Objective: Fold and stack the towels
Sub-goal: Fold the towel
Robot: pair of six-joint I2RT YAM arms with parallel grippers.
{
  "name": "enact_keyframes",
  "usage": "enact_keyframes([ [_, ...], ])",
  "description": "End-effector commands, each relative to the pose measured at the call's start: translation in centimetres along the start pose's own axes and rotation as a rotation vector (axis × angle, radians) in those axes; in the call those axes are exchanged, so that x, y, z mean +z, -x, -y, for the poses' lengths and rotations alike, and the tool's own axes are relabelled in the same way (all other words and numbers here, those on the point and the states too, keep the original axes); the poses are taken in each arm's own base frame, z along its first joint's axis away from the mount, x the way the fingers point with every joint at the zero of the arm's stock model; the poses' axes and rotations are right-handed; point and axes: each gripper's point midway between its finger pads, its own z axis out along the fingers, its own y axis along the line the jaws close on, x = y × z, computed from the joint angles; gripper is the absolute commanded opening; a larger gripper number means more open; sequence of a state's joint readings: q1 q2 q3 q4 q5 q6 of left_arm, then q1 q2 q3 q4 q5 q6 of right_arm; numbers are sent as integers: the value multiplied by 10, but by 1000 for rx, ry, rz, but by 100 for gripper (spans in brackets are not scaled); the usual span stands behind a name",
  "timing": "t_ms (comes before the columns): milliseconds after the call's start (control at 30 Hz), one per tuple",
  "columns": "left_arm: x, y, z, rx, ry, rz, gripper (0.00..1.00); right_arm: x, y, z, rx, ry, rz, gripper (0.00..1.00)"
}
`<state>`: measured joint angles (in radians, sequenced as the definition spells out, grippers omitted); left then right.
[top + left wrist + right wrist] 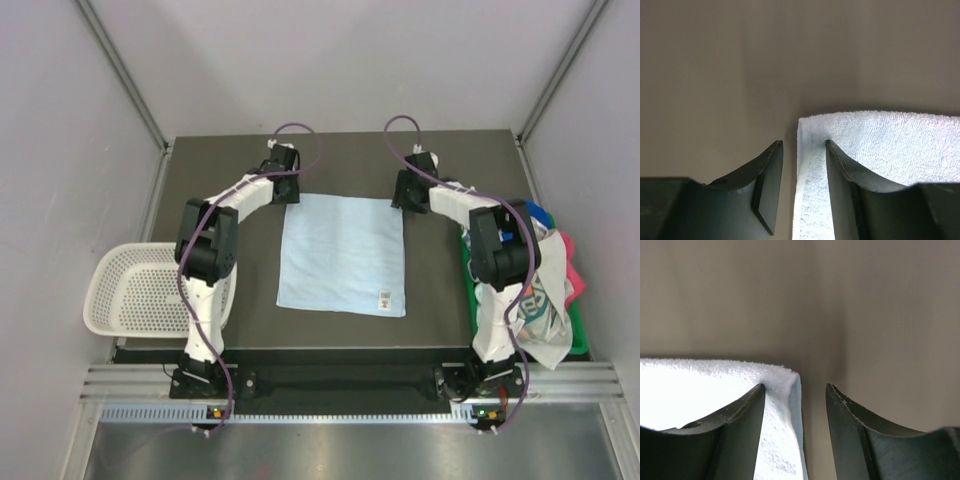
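Towels, how many?
— 1 pale blue towel (pixel 343 254) spread flat mid-tabletop (pixel 250 330); a mixed heap (pixel 548 300) in 1 tray (pixel 580 335) on the right, count unclear. 1 basket (pixel 130 290) on the left.
— Arms?
— 2, both stretched to its far corners. Left tool (pixel 804 145) is released, jaws apart astride the far-left edge. Right tool (pixel 795 386) gapes likewise at the far-right corner, gripping nothing.
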<state>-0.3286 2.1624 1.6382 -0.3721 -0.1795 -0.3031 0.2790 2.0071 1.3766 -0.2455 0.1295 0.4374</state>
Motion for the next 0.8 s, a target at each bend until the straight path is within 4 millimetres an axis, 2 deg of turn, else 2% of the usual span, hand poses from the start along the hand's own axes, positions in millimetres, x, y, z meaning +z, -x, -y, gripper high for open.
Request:
enact_keyframes([
  [0, 0, 34, 3, -6, -21, 100, 45, 7, 22, -6, 2, 10, 52, 52],
  [267, 18, 29, 2, -8, -17, 91, 43, 17, 14, -5, -7, 3, 27, 50],
  [467, 25, 20, 10, -42, -63, 88, 41, 18, 12, -3, -8, 7, 35, 43],
  [533, 27, 15, 12, -54, -79, 83, 40, 18, 12, -3, -12, 8, 36, 39],
  [633, 25, 19, 17, -75, -118, 112, 40, 18, 11, -3, -14, 9, 35, 31],
  [767, 27, 15, 16, -94, -134, 114, 39, 20, 5, 0, -18, 13, 22, 29],
])
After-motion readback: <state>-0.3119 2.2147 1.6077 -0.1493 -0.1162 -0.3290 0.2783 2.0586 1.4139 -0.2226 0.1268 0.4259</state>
